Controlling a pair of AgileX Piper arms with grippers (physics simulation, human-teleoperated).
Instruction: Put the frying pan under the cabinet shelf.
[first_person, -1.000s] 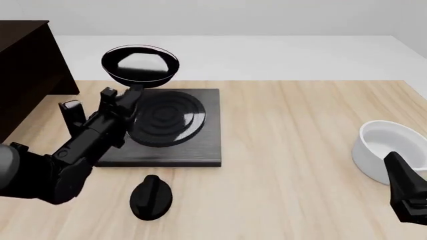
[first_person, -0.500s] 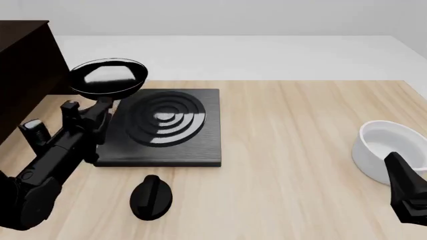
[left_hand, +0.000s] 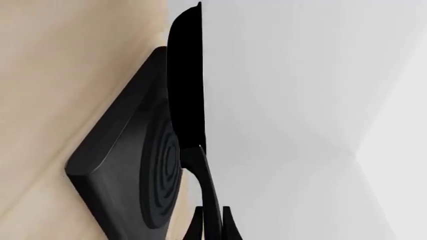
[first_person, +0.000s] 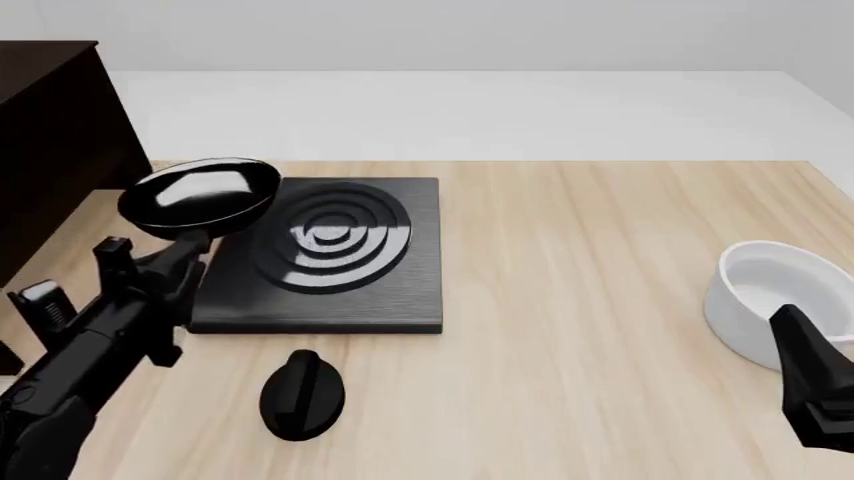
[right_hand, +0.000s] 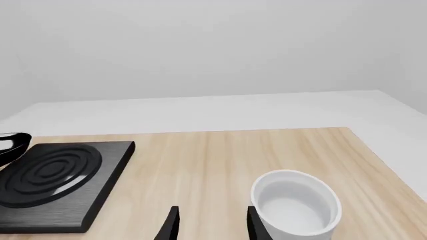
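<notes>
The frying pan (first_person: 200, 196) is a glossy black round pan held in the air over the left edge of the stove plate (first_person: 327, 255). My left gripper (first_person: 184, 256) is shut on its handle. In the left wrist view the pan (left_hand: 185, 80) shows edge-on with its handle running back between the fingers (left_hand: 212, 222). The dark brown cabinet shelf (first_person: 54, 140) stands at the far left of the table. My right gripper (right_hand: 208, 220) is open and empty, low at the right, next to the white bowl (right_hand: 295, 207).
A round black knob with a ridge (first_person: 302, 394) lies on the table in front of the stove plate. The white bowl (first_person: 781, 300) stands near the right edge. The stove plate also shows in the right wrist view (right_hand: 53, 175).
My left gripper has carried the frying pan to the left and down toward me, from behind the stove plate to its left edge. The right arm has not moved.
</notes>
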